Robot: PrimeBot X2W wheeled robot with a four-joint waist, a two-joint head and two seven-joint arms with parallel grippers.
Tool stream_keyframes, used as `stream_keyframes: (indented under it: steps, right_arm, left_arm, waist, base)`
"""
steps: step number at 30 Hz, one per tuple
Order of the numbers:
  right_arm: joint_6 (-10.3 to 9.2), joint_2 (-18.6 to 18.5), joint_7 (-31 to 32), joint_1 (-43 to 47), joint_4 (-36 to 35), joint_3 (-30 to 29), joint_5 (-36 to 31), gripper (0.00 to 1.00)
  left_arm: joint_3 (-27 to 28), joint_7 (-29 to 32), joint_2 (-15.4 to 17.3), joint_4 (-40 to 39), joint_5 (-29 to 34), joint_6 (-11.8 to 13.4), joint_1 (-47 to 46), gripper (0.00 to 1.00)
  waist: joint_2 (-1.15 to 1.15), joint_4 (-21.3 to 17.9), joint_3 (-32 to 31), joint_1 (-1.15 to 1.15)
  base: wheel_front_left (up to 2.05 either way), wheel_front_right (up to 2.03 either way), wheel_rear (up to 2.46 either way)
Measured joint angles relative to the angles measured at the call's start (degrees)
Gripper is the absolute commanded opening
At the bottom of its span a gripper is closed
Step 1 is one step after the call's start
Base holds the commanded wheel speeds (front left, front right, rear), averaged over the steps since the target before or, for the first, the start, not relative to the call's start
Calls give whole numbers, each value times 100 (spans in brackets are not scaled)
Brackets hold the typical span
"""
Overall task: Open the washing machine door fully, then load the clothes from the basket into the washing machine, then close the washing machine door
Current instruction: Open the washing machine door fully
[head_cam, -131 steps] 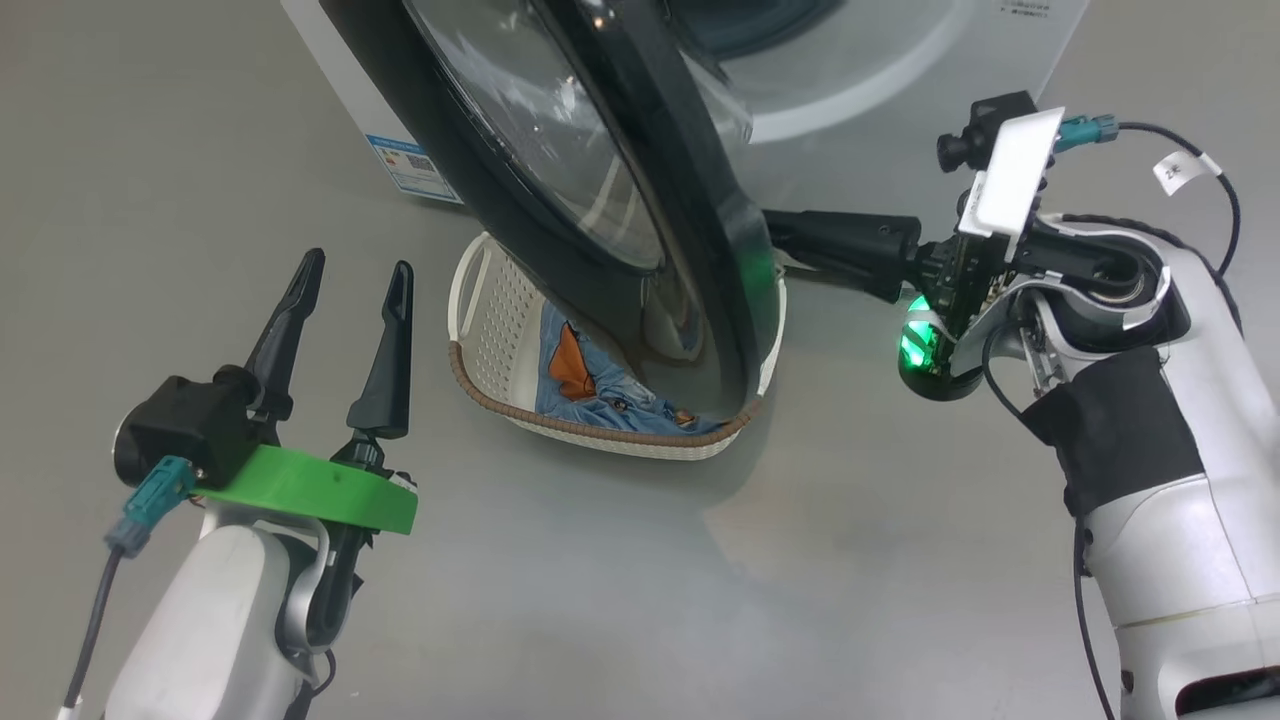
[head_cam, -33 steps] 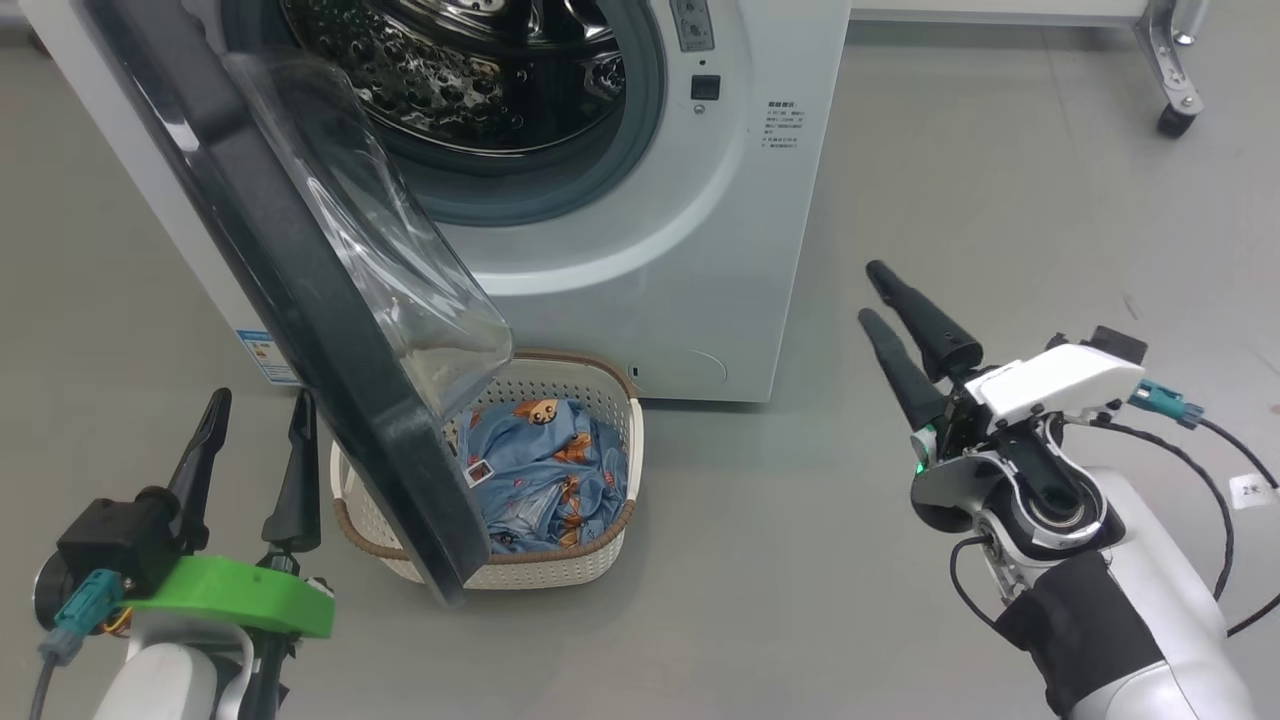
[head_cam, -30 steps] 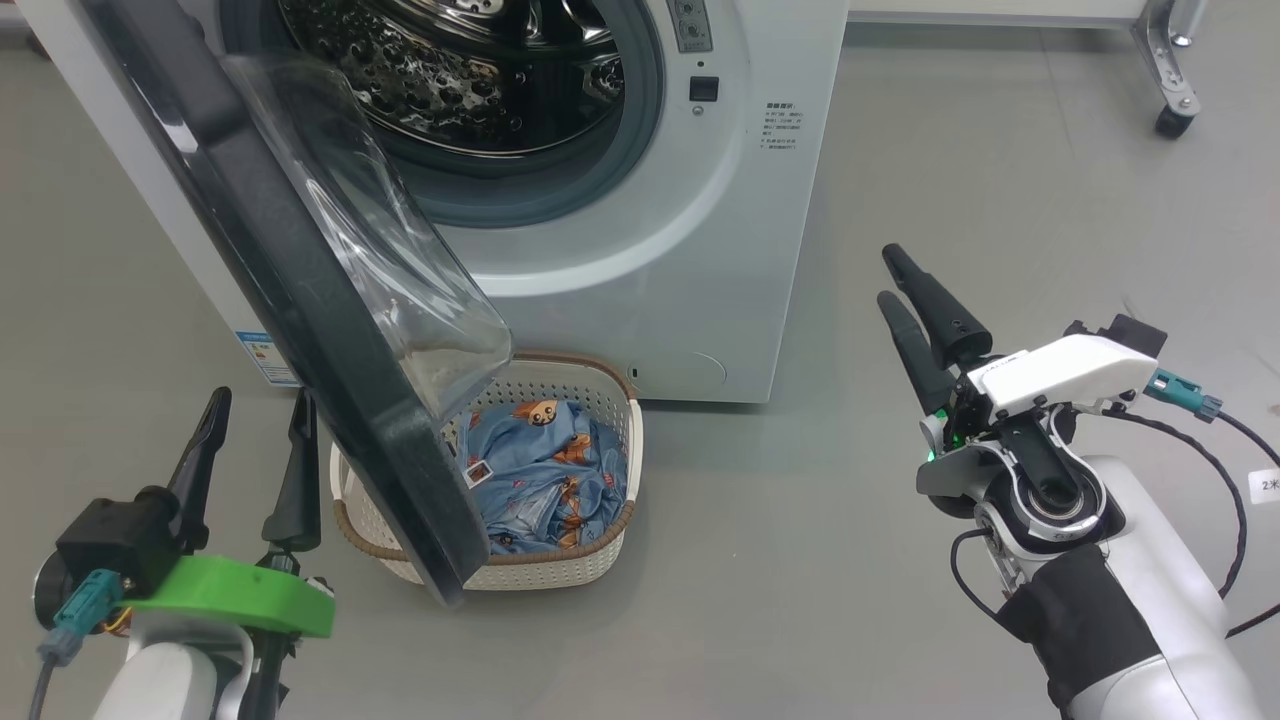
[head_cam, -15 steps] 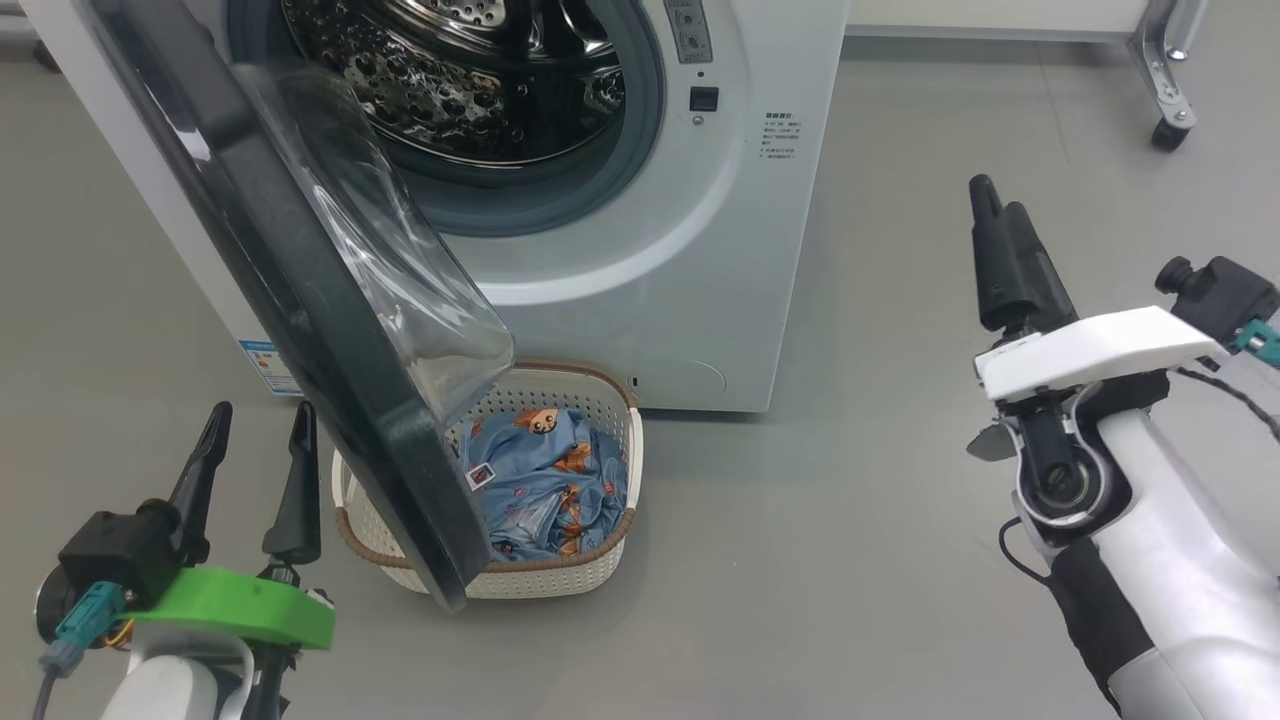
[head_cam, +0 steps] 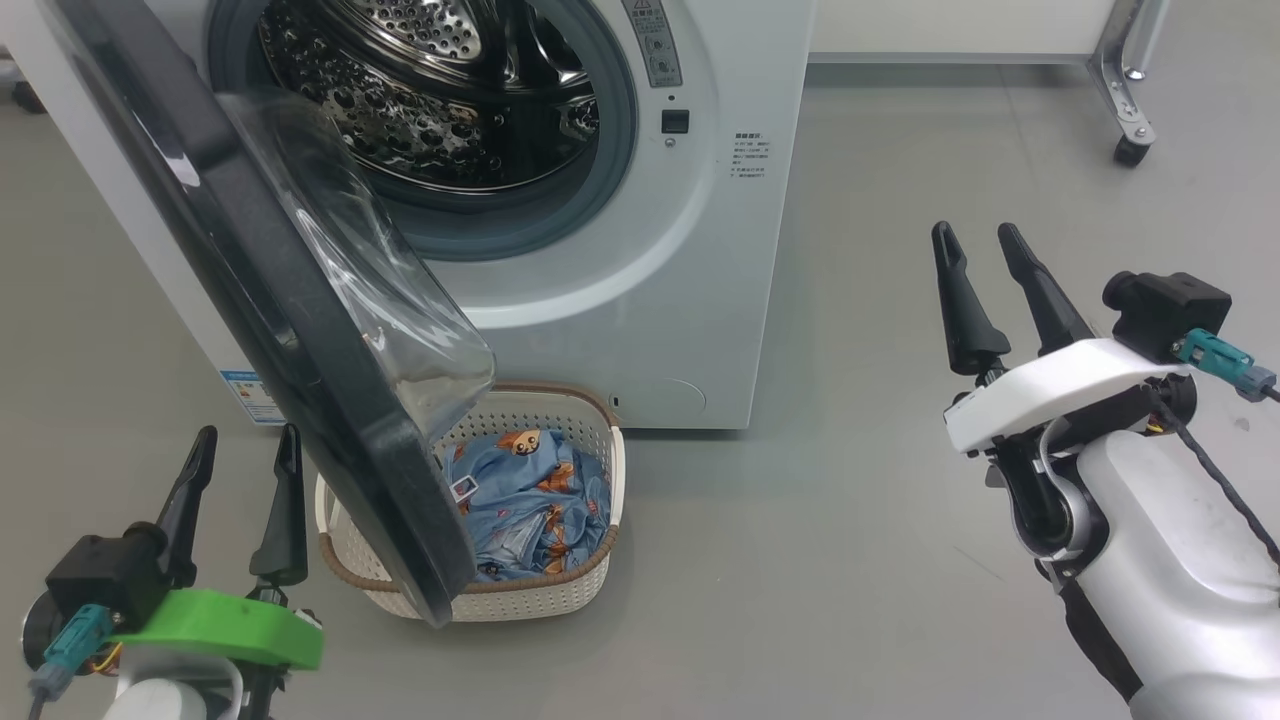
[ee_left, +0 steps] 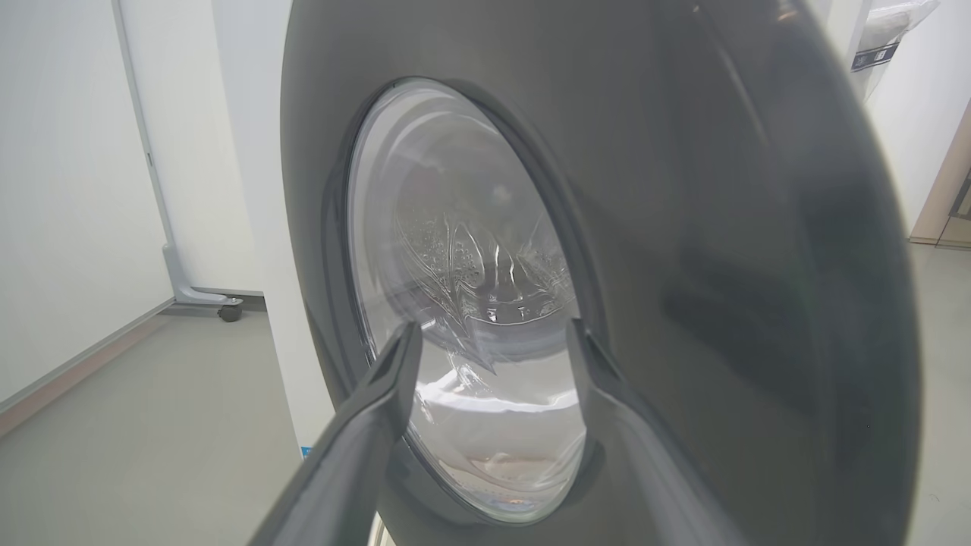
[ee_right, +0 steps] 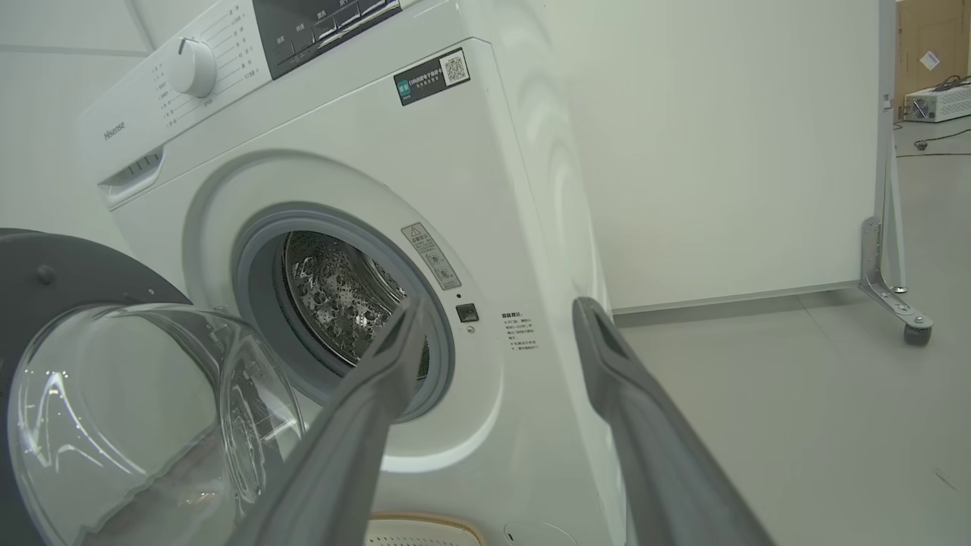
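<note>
The white washing machine stands ahead with its steel drum exposed. Its black-rimmed door hangs partly open, reaching out over the cream basket on the floor. Blue printed clothes lie inside the basket, partly hidden by the door. My left gripper is open, low at the left, just outside the door's outer face. Off to the right of the machine, my right gripper is open and holds nothing.
Grey floor stretches right of the machine. A metal frame leg on a caster stands at the far right beside a white wall panel. Another caster sits behind the machine on the left.
The door was swung further open over the past seconds. My right gripper has risen and turned so its two fingers point up, side by side. The camera has shifted slightly; the left arm stays put.
</note>
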Motion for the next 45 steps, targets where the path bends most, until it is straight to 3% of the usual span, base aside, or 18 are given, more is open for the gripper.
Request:
stream_keyframes:
  steps: [7,19,33,45]
  right_arm:
    - [-375,-67,9,392,-387,-493,-662,100]
    - [-678,-66,9,1433,-893,-657,-1645,100]
    - [-777,89,13,2407,-1246,-906,-2094,100]
    - [-781,222,13,2669,-1456,-944,-2413,100]
  left_arm:
    - [44,0,-7,-34,49,0,31,100]
    - [242,0,-94,-94,133,0,324,100]
    - [449,0,-181,-118,288,0,579,100]
    - [472,0,-264,-160,341,-2,582,100]
  waist:
    - [0,-62,-21,0]
    - [0,-138,-52,0]
    - [0,-127,-53,0]
    - [0,-108,-27,0]
  base:
    - [0,0,0]
    - [0,0,0]
    - [0,0,0]
    - [0,0,0]
